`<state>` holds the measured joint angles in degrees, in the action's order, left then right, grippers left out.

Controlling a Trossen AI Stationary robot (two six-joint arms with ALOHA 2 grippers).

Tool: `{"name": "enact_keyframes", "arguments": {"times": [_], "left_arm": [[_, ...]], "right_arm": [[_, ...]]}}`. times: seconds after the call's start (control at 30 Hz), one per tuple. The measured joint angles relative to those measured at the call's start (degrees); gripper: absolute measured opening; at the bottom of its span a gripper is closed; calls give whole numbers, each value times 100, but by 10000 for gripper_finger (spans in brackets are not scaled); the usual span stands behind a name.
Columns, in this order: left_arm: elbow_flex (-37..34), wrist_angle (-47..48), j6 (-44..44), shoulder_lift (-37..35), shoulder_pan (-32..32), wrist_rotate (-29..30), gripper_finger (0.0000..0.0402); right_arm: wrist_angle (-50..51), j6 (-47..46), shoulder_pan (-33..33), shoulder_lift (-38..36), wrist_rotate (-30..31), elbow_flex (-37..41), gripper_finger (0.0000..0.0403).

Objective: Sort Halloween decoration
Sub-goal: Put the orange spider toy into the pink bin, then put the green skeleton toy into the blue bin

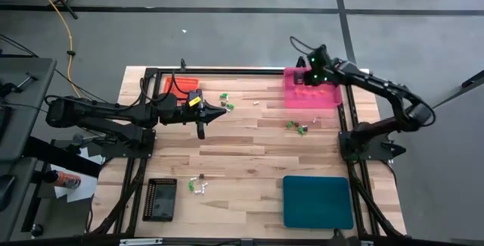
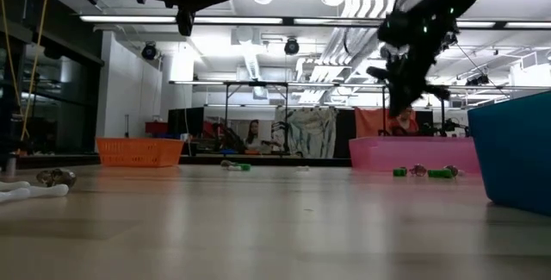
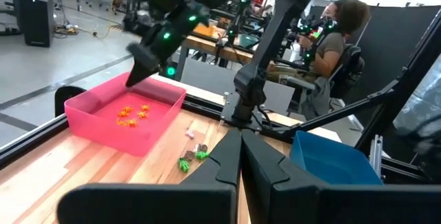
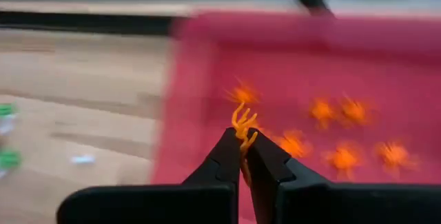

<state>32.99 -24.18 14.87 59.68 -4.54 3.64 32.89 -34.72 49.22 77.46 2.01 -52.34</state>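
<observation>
My right gripper (image 4: 242, 140) hangs over the pink tray (image 1: 311, 96) at the table's far right, slanting down, shut on a small orange trinket (image 4: 242, 119). Several more orange trinkets (image 4: 344, 156) lie on the tray's floor. My left gripper (image 1: 224, 110) is shut on nothing. It waits level above the table, just right of the orange tray (image 1: 180, 85). Green trinkets lie loose on the wood at the far middle (image 1: 225, 99) and at the middle right (image 1: 296, 127). White and dark ones (image 1: 198, 185) lie near the black tray (image 1: 160, 199). My right gripper pinches the orange trinket by its lower end (image 4: 244, 138) between the two fingertips. The fingers come slanting down from above. The trinket's thin legs (image 4: 240, 114) stick out past the tips, lifted clear above the pink tray's floor.
A teal tray (image 1: 318, 200) stands at the near right and the black tray at the near left. A black frame rail (image 1: 227, 70) runs along the table's far edge. Bare wood lies in the table's middle. A person (image 3: 332, 38) sits beyond the table.
</observation>
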Motion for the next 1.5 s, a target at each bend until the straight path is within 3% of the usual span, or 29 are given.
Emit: {"name": "enact_keyframes", "arguments": {"times": [0.2,0.37,0.83,0.93,1.27,1.5], "left_arm": [[0,35,1,0,0,4,0],[0,39,0,0,0,50,0],[0,88,-1,0,0,201,0],[0,89,-2,0,0,201,0],[0,87,-4,0,0,204,0],[0,86,-4,0,0,380,0]], "right_arm": [[414,358,580,896,-669,2,3],[88,372,602,1235,-579,2,3],[-99,451,617,1245,-221,0,8],[-99,344,617,1247,-157,0,36],[-122,640,617,1184,-40,0,187],[-183,1317,282,372,-301,0,217]]}}
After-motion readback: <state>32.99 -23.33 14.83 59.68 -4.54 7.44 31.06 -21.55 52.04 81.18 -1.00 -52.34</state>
